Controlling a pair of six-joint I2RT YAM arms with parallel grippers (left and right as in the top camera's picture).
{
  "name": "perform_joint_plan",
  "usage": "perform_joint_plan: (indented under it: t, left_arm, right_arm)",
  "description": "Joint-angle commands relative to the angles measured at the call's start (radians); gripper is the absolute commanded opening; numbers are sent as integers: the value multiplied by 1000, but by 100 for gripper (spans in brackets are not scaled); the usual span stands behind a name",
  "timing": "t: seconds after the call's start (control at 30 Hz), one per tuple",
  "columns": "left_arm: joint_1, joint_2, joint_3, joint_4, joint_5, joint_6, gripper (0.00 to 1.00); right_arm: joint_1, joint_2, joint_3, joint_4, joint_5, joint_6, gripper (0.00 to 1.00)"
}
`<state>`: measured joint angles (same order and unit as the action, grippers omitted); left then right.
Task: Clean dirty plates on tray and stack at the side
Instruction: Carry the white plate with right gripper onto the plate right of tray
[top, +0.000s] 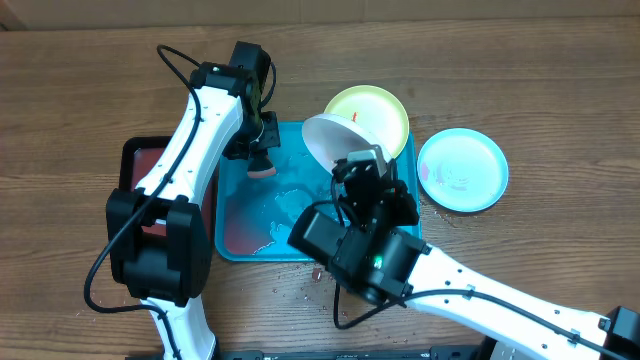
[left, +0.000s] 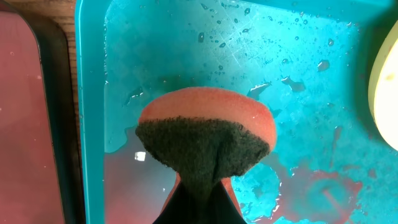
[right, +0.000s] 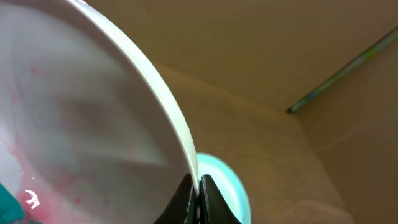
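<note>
Right fingers (right: 184, 200) pinched the cream plate (right: 74, 124); only their wrist view showed its pink smears. Left fingers (top: 258, 145) clenched a sponge (left: 205, 134) over the tray (left: 280, 62).

I logged the turquoise tray (top: 300, 180) lying flat and wet, with pinkish water pooled at its near-left corner. The cream plate (top: 330, 138) hung steeply tilted over the tray's far-right corner, its rim pinched in the right gripper (right: 198, 194) and its face streaked pink. The lime green plate (top: 385, 112) lay partly over the tray's far-right corner and the light blue plate (top: 465, 172) lay flat just off the tray's right side, not touching each other.
</note>
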<state>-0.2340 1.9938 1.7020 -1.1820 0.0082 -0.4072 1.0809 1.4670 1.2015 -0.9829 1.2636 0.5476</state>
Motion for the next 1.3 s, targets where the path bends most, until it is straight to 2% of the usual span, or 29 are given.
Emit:
perform_joint_plan:
  t: [0.0, 0.27, 0.67, 0.77, 0.93, 1.1, 1.27]
  left_arm:
    - [0, 2, 21, 1, 10, 26, 4]
    - [0, 2, 21, 1, 11, 26, 5]
    - [0, 2, 21, 1, 11, 26, 4]
    - [0, 2, 21, 1, 11, 26, 4]
    - [0, 2, 21, 1, 11, 26, 4]
    - [0, 2, 21, 2, 11, 26, 4]
    - [-1, 2, 21, 5, 11, 26, 4]
  right_arm:
    - [41, -33, 25, 4, 160, 5, 4]
    - [78, -33, 25, 4, 244, 5, 4]
    - [81, -33, 25, 8, 193, 5, 4]
    - [73, -33, 24, 8, 64, 6, 4]
    - [-34, -32, 23, -8, -301, 113, 4]
    - [-261, -32, 22, 0, -671, 105, 4]
    - [-535, -32, 22, 9, -935, 51, 4]
